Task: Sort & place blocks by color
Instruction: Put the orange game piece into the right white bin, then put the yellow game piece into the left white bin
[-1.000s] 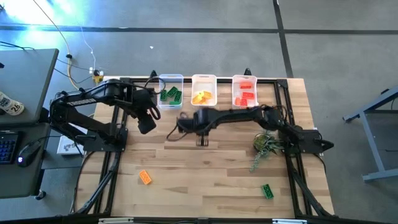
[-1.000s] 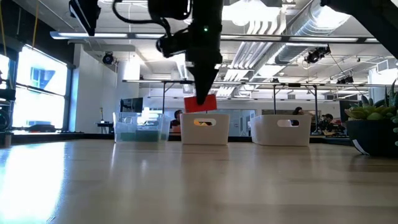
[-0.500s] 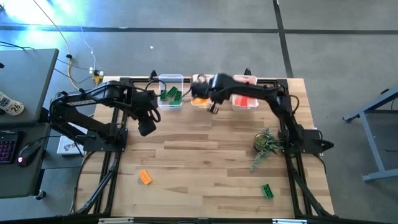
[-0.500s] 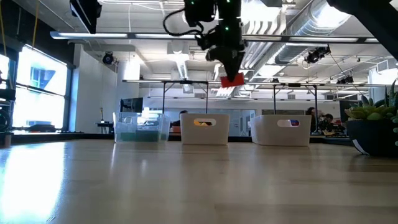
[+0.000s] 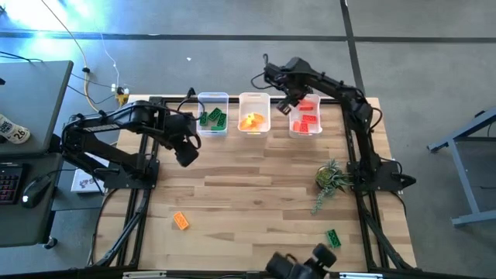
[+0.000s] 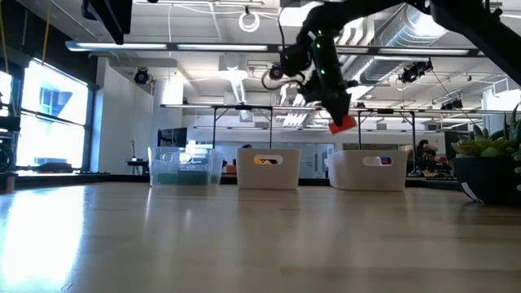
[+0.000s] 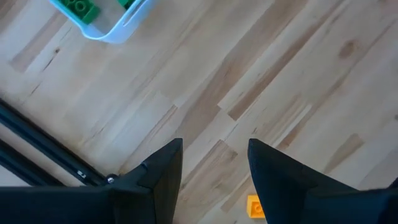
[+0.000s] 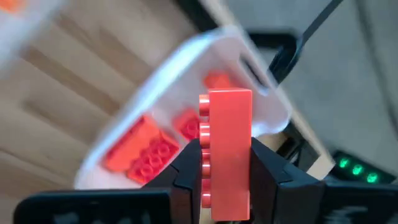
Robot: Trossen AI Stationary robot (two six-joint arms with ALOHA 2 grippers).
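While its fingers clench a red block on its side between them, the right gripper hangs in the air just beside the bin of red blocks, at the far edge of the table. Next door sit the bin with yellow-orange blocks and the bin with green blocks. Over on the other side, the left gripper hovers near the green bin, fingers parted and grasping nothing. An orange block and a green block lie loose, well apart, near the front edge.
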